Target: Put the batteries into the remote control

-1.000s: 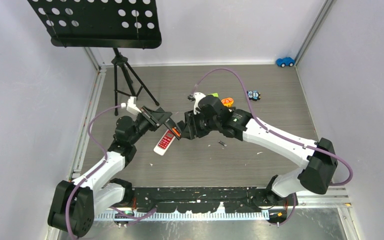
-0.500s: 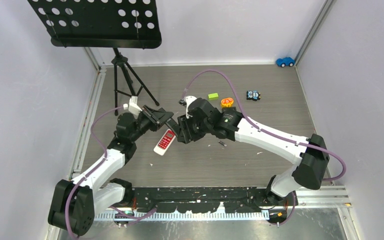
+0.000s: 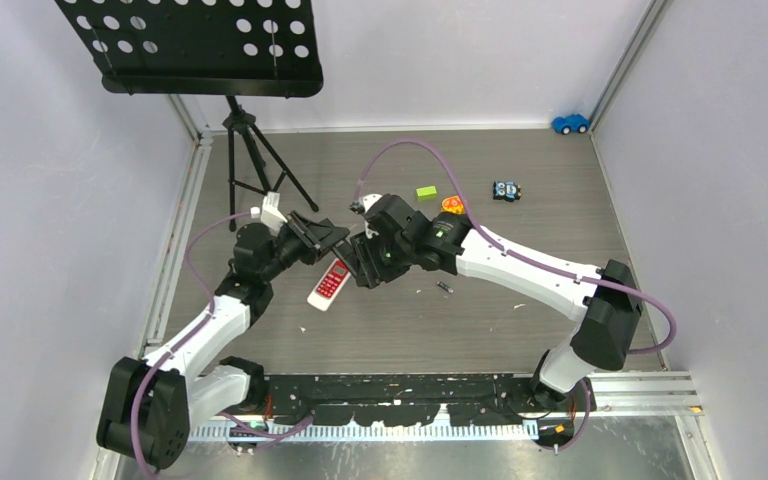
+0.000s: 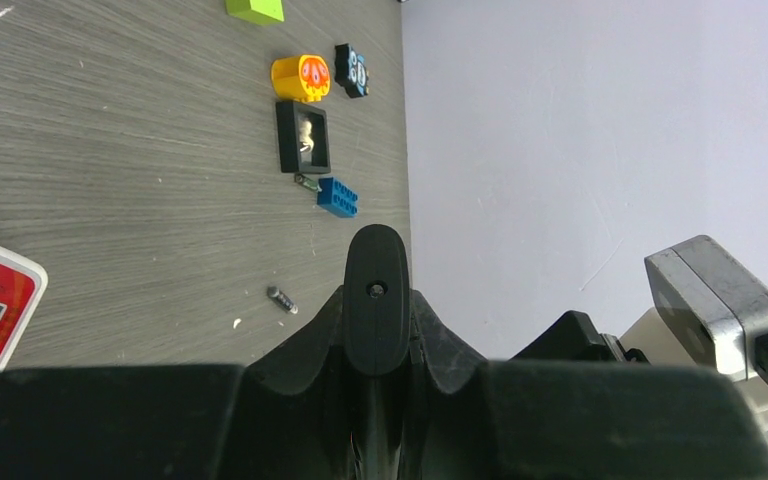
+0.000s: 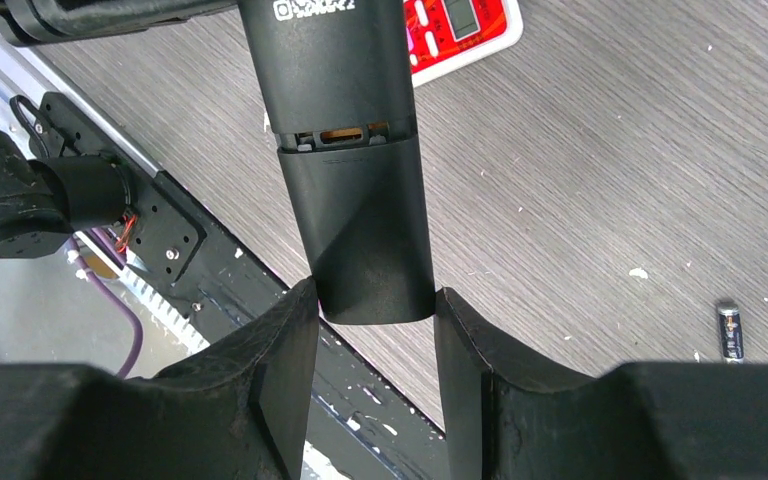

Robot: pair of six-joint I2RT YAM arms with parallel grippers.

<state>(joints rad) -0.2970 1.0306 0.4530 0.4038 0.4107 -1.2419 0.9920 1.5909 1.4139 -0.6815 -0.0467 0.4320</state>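
From my end the right claw [image 5: 375, 296] is clamped on the end of the black remote [image 5: 355, 150], whose back cover [image 5: 365, 235] sits a crack open with something orange showing inside, the left claw [image 4: 376, 252] is closed on the other end, and one dark battery [image 5: 729, 333] lies loose on the table [image 5: 610, 150].

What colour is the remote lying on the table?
The remote is red with white edging, best in the top view.

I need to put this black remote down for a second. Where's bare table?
Bare: the near strip between the red remote and the front rail; also the stretch right of the small toy car. Crowded: around the black remote in mid-table, the loose battery beside it, and the green block and orange toy behind.
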